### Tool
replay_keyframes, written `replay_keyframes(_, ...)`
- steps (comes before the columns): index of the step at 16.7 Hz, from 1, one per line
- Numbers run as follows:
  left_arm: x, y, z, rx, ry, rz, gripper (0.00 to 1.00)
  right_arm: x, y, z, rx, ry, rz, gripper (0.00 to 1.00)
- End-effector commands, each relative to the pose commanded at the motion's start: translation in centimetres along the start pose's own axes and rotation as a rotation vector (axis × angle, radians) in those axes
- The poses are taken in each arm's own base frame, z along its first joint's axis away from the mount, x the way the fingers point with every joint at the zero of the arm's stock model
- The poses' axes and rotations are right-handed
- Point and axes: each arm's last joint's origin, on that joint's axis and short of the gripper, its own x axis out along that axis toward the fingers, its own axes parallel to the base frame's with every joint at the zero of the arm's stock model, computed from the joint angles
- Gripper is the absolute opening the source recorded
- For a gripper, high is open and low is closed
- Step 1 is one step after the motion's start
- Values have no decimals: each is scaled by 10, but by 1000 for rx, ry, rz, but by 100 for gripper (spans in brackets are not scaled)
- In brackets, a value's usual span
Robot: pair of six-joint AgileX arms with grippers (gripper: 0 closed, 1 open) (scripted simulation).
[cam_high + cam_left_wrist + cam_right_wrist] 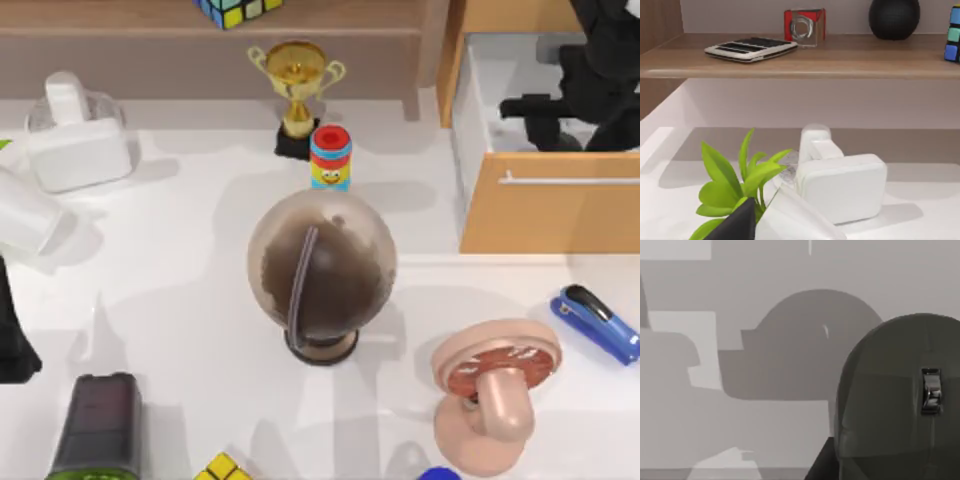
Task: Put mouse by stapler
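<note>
Right arm (600, 90) reaches into the open drawer (550, 215) at top right; fingers hold the mouse. Mouse (900, 400) is close under its wrist camera, probably in that drawer. Stapler (597, 322) on table, right edge.

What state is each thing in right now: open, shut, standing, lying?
Drawer: pulled open.
Stapler: closed, lying flat.
Globe: upright on its stand.
Trophy: upright.
Mouse: held in the right gripper, not yet by the stapler.
Right gripper: reaching into the drawer.
Left arm: parked at the left.
</note>
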Motion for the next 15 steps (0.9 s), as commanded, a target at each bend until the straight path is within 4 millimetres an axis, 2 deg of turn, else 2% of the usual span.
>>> replay_keyframes(2, 0, 0, 0, 0, 0, 0, 100, -26, -2, -5, -21, -22, 8, 0)
replay_keyframes(4, 0, 0, 0, 0, 0, 0, 100, -61, -10, -10, -31, -71, 21, 0)
replay_keyframes(7, 0, 0, 0, 0, 0, 0, 100, -117, -33, -24, -25, -161, 38, 0)
replay_keyframes(9, 0, 0, 0, 0, 0, 0, 100, -146, -50, -39, -15, -197, 43, 0)
replay_keyframes(12, 0, 0, 0, 0, 0, 0, 100, -173, -73, -67, 1, -206, 45, 0)
replay_keyframes(15, 0, 0, 0, 0, 0, 0, 100, -178, -88, -94, 10, -173, 45, 0)
